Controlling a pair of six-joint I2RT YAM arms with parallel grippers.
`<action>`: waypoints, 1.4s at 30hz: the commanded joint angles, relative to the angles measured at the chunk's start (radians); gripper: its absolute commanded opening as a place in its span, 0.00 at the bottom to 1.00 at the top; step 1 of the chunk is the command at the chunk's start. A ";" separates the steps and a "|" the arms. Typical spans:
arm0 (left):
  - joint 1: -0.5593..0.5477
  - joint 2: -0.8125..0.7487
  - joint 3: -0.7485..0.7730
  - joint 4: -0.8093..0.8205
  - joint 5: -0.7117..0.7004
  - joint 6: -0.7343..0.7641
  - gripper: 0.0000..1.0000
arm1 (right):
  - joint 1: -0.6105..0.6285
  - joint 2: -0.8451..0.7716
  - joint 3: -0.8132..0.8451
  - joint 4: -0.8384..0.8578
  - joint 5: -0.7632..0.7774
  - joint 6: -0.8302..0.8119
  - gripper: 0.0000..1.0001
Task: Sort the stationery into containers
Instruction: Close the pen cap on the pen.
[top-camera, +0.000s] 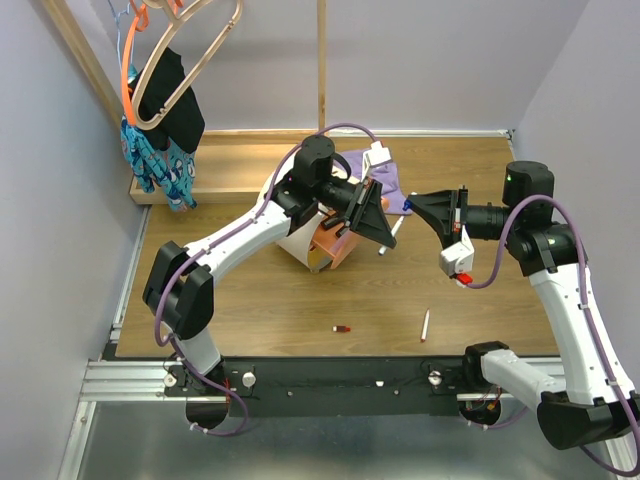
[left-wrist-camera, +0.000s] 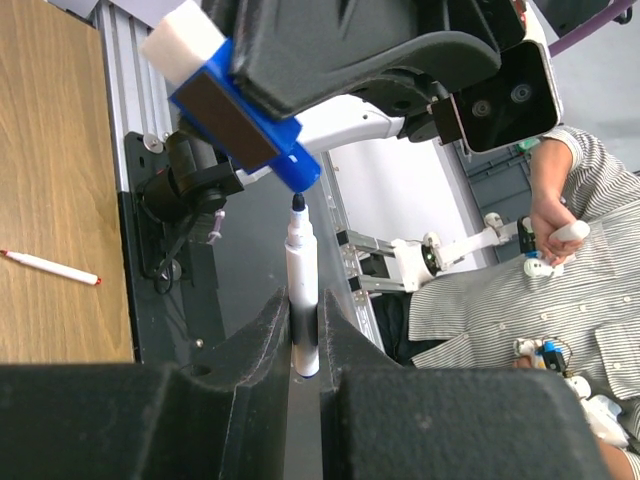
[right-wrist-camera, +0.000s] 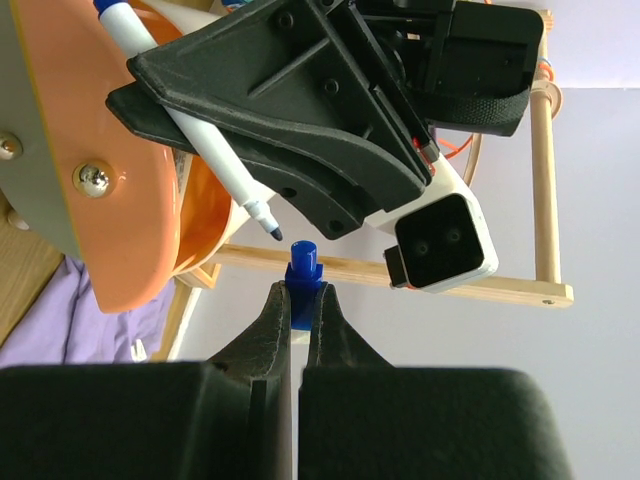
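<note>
My left gripper (left-wrist-camera: 302, 305) is shut on a white marker (left-wrist-camera: 301, 270), uncapped, dark tip out. It hovers above the table at the centre (top-camera: 378, 228), just in front of the cream drum container with the orange face (top-camera: 322, 243). My right gripper (right-wrist-camera: 300, 295) is shut on a blue marker cap (right-wrist-camera: 303, 272) and faces the left gripper (top-camera: 393, 241). The cap sits a short gap from the marker's tip (right-wrist-camera: 272, 234), nearly in line with it. The cap also shows in the left wrist view (left-wrist-camera: 262, 135).
A thin white pen (top-camera: 425, 325) and a small red item (top-camera: 343, 327) lie on the table near the front edge. A purple cloth (top-camera: 390, 180) lies behind the grippers. A wooden tray (top-camera: 235, 165) and hangers with clothing (top-camera: 165, 110) are at the back left.
</note>
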 joint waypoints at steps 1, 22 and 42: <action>0.007 0.010 -0.014 0.045 0.021 -0.021 0.00 | 0.010 -0.016 -0.013 -0.053 -0.018 -0.594 0.00; 0.014 0.010 -0.012 0.063 0.021 -0.029 0.00 | 0.018 -0.003 -0.026 -0.041 0.064 -0.593 0.01; 0.021 0.038 -0.006 0.088 0.018 -0.047 0.00 | 0.018 0.010 -0.016 0.016 0.039 -0.567 0.00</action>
